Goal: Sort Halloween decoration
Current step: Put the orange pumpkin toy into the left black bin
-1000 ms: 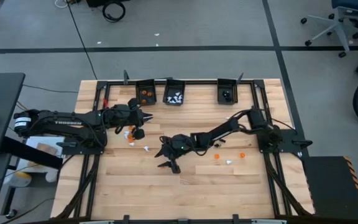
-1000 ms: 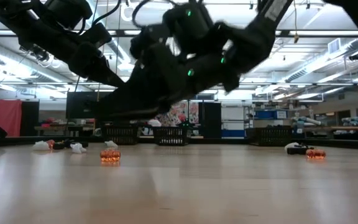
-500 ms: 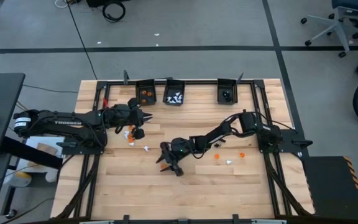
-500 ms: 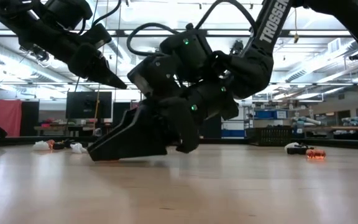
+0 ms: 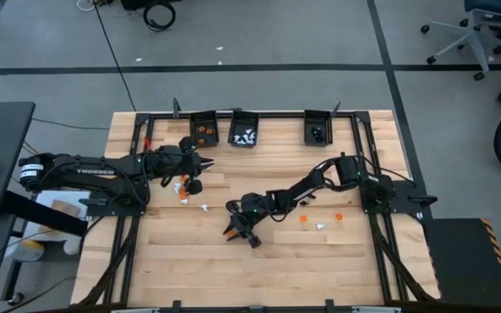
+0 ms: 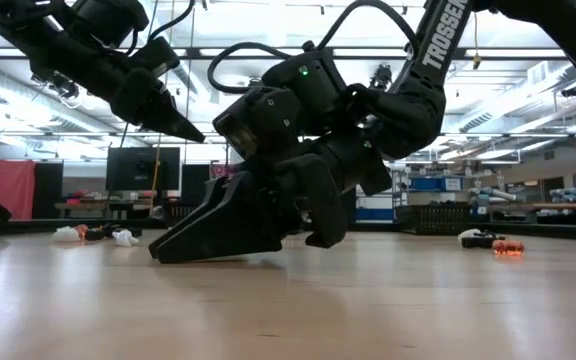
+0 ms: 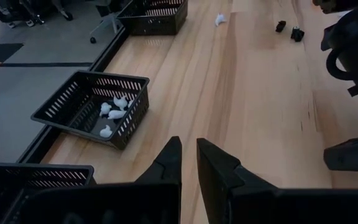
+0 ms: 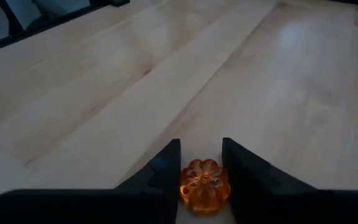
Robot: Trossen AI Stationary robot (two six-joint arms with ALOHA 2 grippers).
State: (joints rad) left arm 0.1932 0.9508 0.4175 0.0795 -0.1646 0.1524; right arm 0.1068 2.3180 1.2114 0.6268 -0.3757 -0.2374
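Low on the wooden table (image 5: 320,269) near its middle, the right gripper (image 8: 201,163) has its two dark fingers closed against a small translucent orange pumpkin-shaped trinket (image 8: 204,185) resting on the boards, while the left gripper (image 7: 189,160), fingers pinched nearly together, hovers near the far-left bins

Bright, even ceiling-strip lighting, soft shadows, sheen on the wooden table (image 6: 388,300), blurred near foreground

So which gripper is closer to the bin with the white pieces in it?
Left. The left gripper hovers just in front of the white-piece bin near the table's back edge. The right gripper is down at mid-table, fingers around an orange pumpkin trinket.
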